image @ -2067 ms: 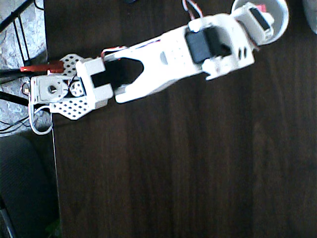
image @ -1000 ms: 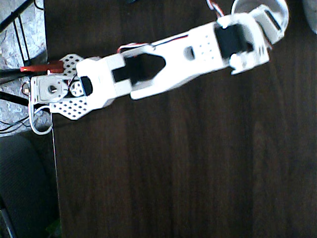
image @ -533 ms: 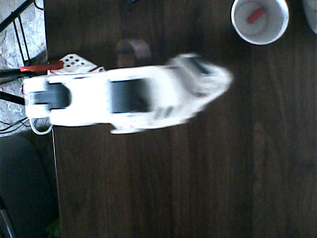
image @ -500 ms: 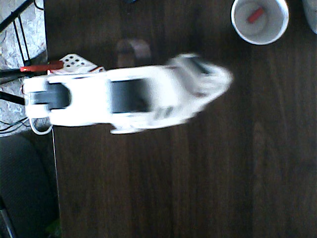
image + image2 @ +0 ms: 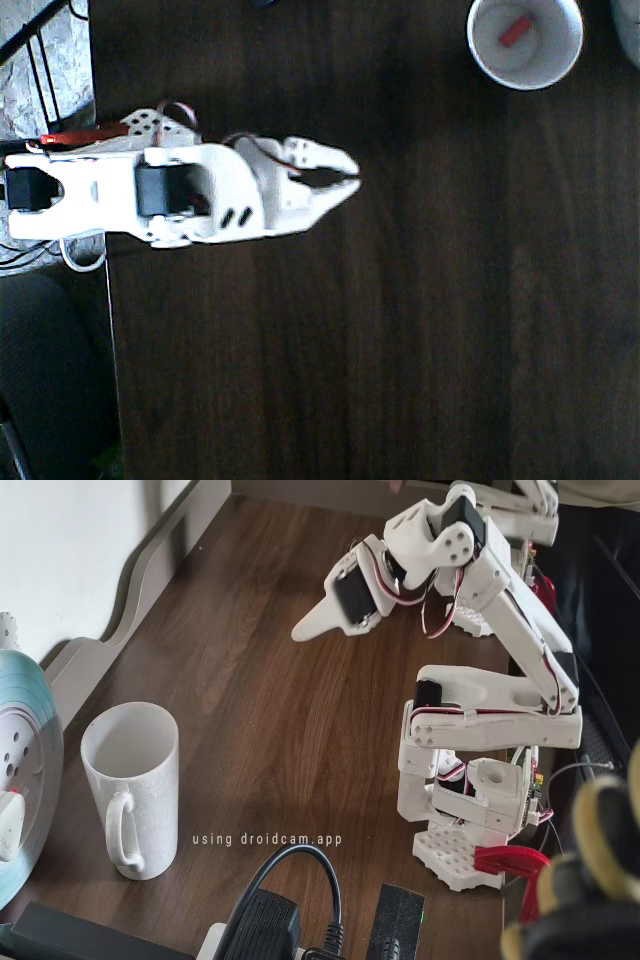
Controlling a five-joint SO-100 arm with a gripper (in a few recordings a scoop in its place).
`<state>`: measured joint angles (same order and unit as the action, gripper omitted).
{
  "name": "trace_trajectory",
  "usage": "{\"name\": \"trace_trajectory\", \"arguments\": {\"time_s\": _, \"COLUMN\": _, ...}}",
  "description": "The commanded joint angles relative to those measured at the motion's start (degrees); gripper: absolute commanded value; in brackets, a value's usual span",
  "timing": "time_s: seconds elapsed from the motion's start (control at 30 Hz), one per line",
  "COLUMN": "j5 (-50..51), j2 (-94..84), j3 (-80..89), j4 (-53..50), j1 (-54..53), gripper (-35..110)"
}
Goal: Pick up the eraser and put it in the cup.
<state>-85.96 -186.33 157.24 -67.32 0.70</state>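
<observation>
The eraser (image 5: 513,30), a tiny pink-red block, lies inside the white cup (image 5: 545,62) at the top right of the overhead view. In the fixed view the cup (image 5: 135,810) is a handled white mug standing upright at the left, and its inside is hidden from me there. My gripper (image 5: 356,172) sits far left of the cup, folded back close to the arm's base. Its fingers look slightly parted with nothing between them. In the fixed view the gripper (image 5: 303,630) hangs well above the table, pointing down and to the left.
A bluish-white rounded vessel (image 5: 630,30) shows as a sliver right of the cup, and as a large round shape (image 5: 25,760) at the fixed view's left edge. A power strip with cables (image 5: 290,920) lies at the front. The table's left edge (image 5: 103,300) is near the arm's base.
The gripper left the cup's mouth and swung left, folding back toward the base. The eraser, earlier between the fingers over the cup, now lies inside it.
</observation>
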Motion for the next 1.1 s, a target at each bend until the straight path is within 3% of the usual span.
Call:
{"name": "trace_trajectory", "arguments": {"time_s": 0.0, "j5": -5.5, "j2": -2.7, "j3": 7.7, "j4": 2.5, "j1": -2.5, "gripper": 0}}
{"name": "trace_trajectory", "arguments": {"time_s": 0.17, "j5": -6.8, "j2": -2.6, "j3": 17.5, "j4": 1.6, "j1": -5.4, "gripper": 0}}
{"name": "trace_trajectory", "arguments": {"time_s": 0.27, "j5": -3.7, "j2": -2.7, "j3": 17.6, "j4": -6.6, "j1": -3.4, "gripper": 0}}
{"name": "trace_trajectory", "arguments": {"time_s": 0.33, "j5": 1.1, "j2": -2.6, "j3": 17.8, "j4": -5.8, "j1": -2.3, "gripper": 0}}
{"name": "trace_trajectory", "arguments": {"time_s": 0.6, "j5": -4.2, "j2": -2.6, "j3": 17.8, "j4": -6.5, "j1": -1.8, "gripper": 2}}
{"name": "trace_trajectory", "arguments": {"time_s": 1.07, "j5": -4.1, "j2": -2.6, "j3": 17.8, "j4": -6.5, "j1": -1.5, "gripper": 3}}
